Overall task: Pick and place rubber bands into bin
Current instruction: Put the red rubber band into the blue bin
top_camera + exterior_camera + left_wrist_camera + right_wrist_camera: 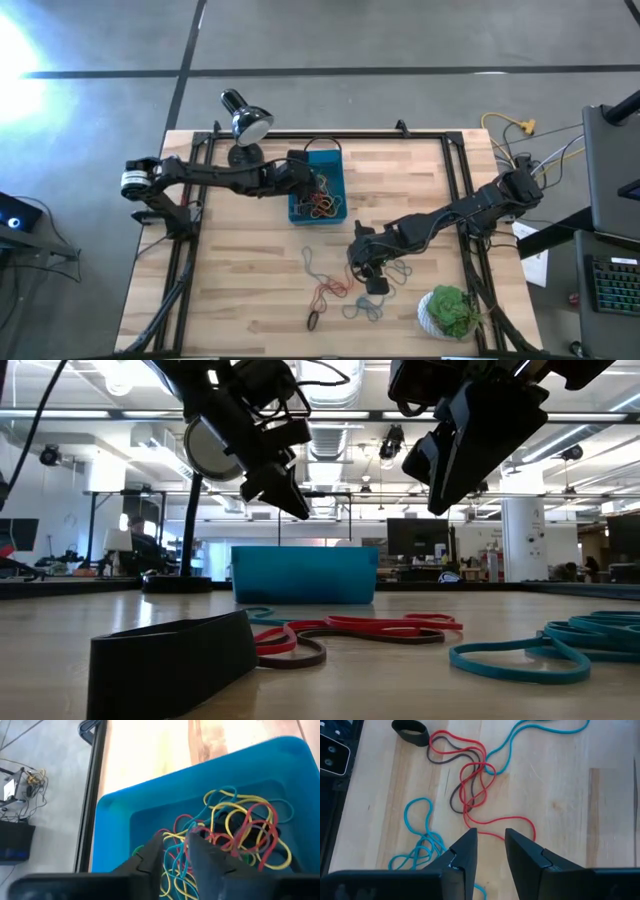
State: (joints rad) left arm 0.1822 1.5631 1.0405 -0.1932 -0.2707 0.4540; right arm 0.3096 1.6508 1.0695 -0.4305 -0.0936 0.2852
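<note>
The teal-blue bin (331, 165) stands at the table's far middle and holds a tangle of yellow, red and blue rubber bands (240, 827). My left gripper (175, 854) hangs open just above that heap, with nothing between its fingers. More rubber bands lie loose on the wood near the front: red and brown ones (470, 785), blue ones (420, 845) and a black one (410, 730). My right gripper (491, 840) stands open above them, over a red loop and clear of the table (450, 460).
A black desk lamp (245, 120) stands at the far left, close behind my left arm. A green plant in a white pot (452, 312) sits at the near right corner. Black frame rails (465, 200) run along the table's sides.
</note>
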